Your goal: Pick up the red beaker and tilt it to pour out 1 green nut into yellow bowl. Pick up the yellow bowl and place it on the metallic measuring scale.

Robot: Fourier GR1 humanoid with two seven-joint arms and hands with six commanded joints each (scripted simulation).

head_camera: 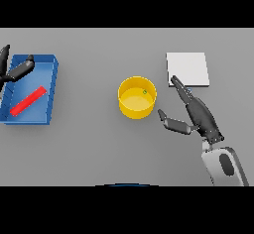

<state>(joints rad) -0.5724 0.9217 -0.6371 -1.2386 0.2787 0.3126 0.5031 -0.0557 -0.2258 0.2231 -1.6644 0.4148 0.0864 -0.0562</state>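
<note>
A yellow bowl (pixel 136 97) stands at the middle of the table with a small green nut (pixel 145 92) inside it, near its far right wall. The red beaker (pixel 28 101) lies on its side in a blue tray (pixel 52 87) at the left. My left hand (pixel 15 69) hovers over the tray's far left corner, fingers straight and spread, holding nothing. To the right of the bowl is my right hand (pixel 198 114), open, its fingers reaching toward the scale's near left corner and its thumb pointing at the bowl. The metallic measuring scale (pixel 187 69) is a flat pale square at the far right.
The blue tray has raised walls and sits by the table's left edge. Bare grey table lies between tray, bowl and scale. My right forearm (pixel 224 164) comes in from the lower right.
</note>
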